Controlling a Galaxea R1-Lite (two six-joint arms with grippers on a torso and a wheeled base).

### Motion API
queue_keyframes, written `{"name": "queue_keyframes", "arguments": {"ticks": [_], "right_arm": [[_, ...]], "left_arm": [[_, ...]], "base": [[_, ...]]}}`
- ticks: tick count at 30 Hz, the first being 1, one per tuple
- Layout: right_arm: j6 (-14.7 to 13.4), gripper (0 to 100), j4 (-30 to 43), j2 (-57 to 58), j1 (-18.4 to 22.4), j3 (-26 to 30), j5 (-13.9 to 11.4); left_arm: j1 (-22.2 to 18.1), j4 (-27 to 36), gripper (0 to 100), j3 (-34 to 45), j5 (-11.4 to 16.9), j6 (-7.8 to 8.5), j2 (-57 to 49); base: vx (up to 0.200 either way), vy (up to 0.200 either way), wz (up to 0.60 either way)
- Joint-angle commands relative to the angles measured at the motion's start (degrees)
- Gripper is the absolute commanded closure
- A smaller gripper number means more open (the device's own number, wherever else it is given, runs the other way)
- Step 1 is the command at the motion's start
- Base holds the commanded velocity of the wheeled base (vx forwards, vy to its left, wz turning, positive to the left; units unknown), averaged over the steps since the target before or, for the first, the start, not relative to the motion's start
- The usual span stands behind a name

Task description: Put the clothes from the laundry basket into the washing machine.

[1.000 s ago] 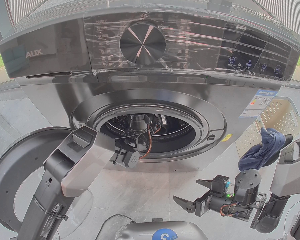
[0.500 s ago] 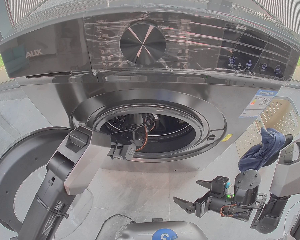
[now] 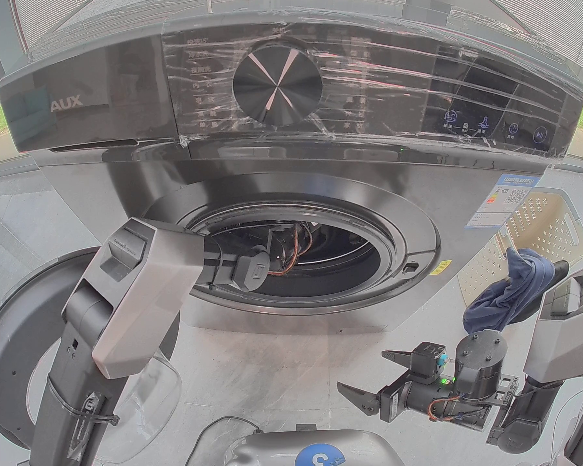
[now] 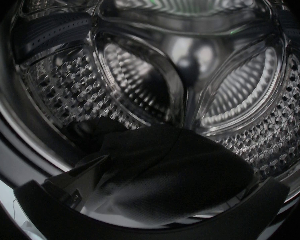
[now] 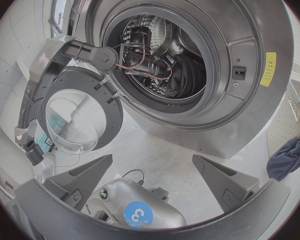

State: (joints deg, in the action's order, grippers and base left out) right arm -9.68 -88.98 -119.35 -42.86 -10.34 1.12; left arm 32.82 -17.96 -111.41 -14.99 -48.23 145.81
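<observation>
The washing machine (image 3: 291,118) stands with its round door (image 3: 19,331) swung out to the left. My left arm goes through the opening into the drum (image 4: 130,84). My left gripper (image 4: 153,157) is open there. One finger (image 4: 86,169) shows; a dark garment (image 4: 176,177) on the drum floor hides the other. The same garment (image 5: 186,74) lies low in the drum in the right wrist view. A blue garment (image 3: 508,289) hangs over the rim of the cream laundry basket (image 3: 550,221) at the right. My right gripper (image 3: 363,370) is open and empty, low in front of the machine.
The open door's glass bowl (image 5: 75,120) sticks out at the left beside my left arm. The basket stands against the machine's right side. Grey floor (image 3: 285,364) lies between the machine's front and my right gripper.
My left arm has pushed deeper into the drum, its elbow rising and shifting left. The right arm and the blue garment have stayed put.
</observation>
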Motion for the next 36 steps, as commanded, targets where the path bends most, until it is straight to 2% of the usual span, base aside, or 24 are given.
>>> {"name": "queue_keyframes", "arguments": {"ticks": [1, 3, 7, 13, 17, 19, 21, 24, 36], "right_arm": [[0.01, 0, -0.67, -0.10, -0.03, -0.12, 0.02], [0.01, 0, -0.67, -0.10, -0.03, -0.03, 0.02], [0.01, 0, -0.67, -0.10, -0.03, -0.03, 0.02], [0.01, 0, -0.67, -0.10, -0.03, -0.03, 0.02], [0.01, 0, -0.67, -0.19, -0.03, 0.05, -0.07], [0.01, 0, -0.67, -0.19, -0.12, 0.05, 0.02], [0.01, 0, -0.67, -0.19, -0.03, 0.05, 0.02], [0.01, 0, -0.67, -0.36, -0.03, 0.05, 0.02], [0.01, 0, -0.67, -0.62, -0.03, -0.03, -0.07]], "left_arm": [[0.67, 7.06, 0, 1.63, 0.76, -3.10, -6.33], [0.76, 11.89, 0, 1.63, 1.02, -4.16, -7.91], [1.20, 14.79, 0, 1.90, 1.02, -4.24, -8.79], [1.64, 13.47, 0, 5.59, 0.93, -3.72, -8.00], [1.72, 7.85, 0, 8.23, 2.07, -3.45, -6.24], [1.37, 5.21, 0, 8.14, 2.60, -2.49, -4.92], [0.93, 3.02, 0, 7.00, 2.78, -0.47, -2.99], [-0.12, 2.05, 0, 4.01, 2.78, 1.56, -0.35], [-1.09, 3.02, 0, -2.76, 1.99, 2.26, 4.04]], "base": [[0.000, 0.000, 0.00], [0.000, 0.000, 0.00], [0.000, 0.000, 0.00], [0.000, 0.000, 0.00], [0.000, 0.000, 0.00], [0.000, 0.000, 0.00], [0.000, 0.000, 0.00], [0.000, 0.000, 0.00], [0.000, 0.000, 0.00]]}}
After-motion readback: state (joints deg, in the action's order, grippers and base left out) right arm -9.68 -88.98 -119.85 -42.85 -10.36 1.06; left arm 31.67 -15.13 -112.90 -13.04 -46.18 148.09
